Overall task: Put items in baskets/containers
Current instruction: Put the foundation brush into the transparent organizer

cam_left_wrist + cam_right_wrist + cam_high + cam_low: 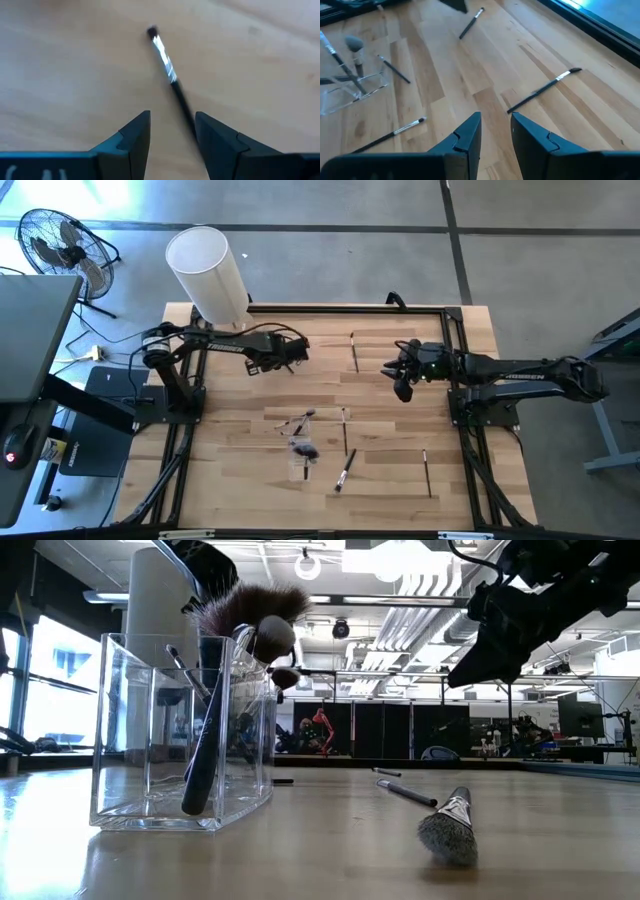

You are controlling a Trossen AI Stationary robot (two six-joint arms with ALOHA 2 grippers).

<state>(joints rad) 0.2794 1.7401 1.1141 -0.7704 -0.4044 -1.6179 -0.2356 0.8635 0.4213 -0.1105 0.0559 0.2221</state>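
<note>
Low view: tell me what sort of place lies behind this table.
Probably a robotics lab or workshop in an industrial hall. Past the wooden table and the clear container of makeup brushes run exposed ceiling ducts, dark partition panels and another workstation with a monitor.

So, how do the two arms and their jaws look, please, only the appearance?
Both arms are dark, nearly black, built of slim tube-like links with bulkier joints. The left gripper and right gripper each end in two dark, wedge-shaped jaws with stepped outer edges. Black cables loop along the left arm. The right arm carries pale lettering on its forearm and a small green light near the wrist.
</note>
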